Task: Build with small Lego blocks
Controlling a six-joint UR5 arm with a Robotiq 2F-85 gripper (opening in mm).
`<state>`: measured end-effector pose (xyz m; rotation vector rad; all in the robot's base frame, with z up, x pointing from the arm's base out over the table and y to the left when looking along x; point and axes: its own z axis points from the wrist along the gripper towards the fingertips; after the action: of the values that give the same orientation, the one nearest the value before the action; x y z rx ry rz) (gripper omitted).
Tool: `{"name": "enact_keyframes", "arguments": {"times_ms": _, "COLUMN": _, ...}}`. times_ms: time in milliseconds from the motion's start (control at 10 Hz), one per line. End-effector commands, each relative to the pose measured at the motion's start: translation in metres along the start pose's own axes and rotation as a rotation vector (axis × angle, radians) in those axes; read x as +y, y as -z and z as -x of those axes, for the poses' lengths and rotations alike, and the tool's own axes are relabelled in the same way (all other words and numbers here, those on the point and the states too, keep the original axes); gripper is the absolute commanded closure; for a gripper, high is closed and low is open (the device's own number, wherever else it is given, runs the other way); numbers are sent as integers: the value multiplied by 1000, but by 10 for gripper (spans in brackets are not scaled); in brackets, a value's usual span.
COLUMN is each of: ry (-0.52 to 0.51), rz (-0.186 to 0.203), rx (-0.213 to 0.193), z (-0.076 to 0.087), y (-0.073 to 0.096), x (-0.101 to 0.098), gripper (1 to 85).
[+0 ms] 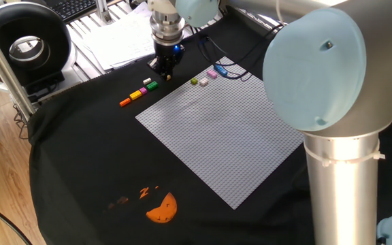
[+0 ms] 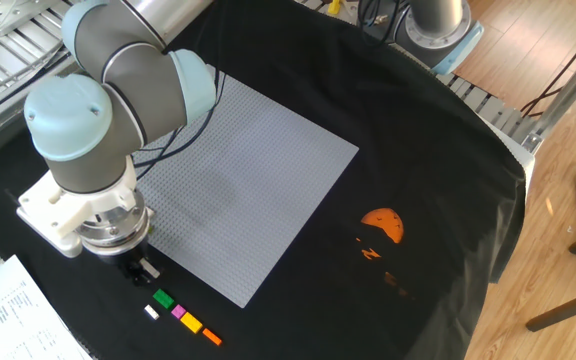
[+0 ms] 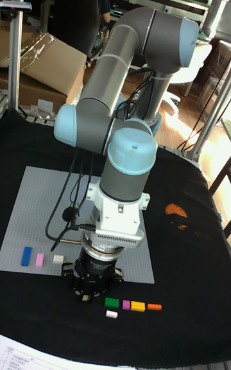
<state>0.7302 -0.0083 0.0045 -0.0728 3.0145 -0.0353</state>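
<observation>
- Lego blocks: a loose row lies on the black cloth just off one edge of the grey baseplate (image 2: 238,190). The row comprises an orange block (image 1: 124,102), a yellow block (image 1: 136,94), a pink block (image 1: 143,90) and a green block (image 1: 152,85), with a white block (image 1: 147,81) just beside the green one.
- A second group rests on the baseplate near its edge: a blue block (image 3: 26,255), a second pink block (image 3: 40,259) and a pale block (image 3: 58,258). They lie side by side, apart from one another; whether they are pressed onto the studs cannot be told.
- Progress, as judged: early. No stacked or joined structure is visible, and the row on the cloth is not yet placed.
- Pincer (image 2: 140,271): hangs low over the cloth at the green end of the row, near the baseplate edge. Its jaws are nearly together and appear to hold a small tan block.
- Containers: none in view; all blocks but the one at the pincer lie directly on the cloth or the baseplate.
- Surroundings: the cloth over the table bears an orange half-round print (image 2: 382,225), well apart from the blocks.
</observation>
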Motion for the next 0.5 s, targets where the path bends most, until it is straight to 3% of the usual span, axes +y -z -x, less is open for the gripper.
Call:
{"name": "enact_keyframes", "arguments": {"times_ms": 0, "ry": 1, "rz": -9, "rx": 2, "z": -2, "y": 0, "x": -8, "gripper": 777}}
{"name": "enact_keyframes", "arguments": {"times_ms": 100, "ry": -13, "rz": 16, "rx": 8, "z": -7, "y": 2, "x": -5, "gripper": 777}}
{"name": "enact_keyframes", "arguments": {"times_ms": 400, "ry": 5, "rz": 13, "rx": 22, "z": -20, "y": 9, "x": -15, "gripper": 777}}
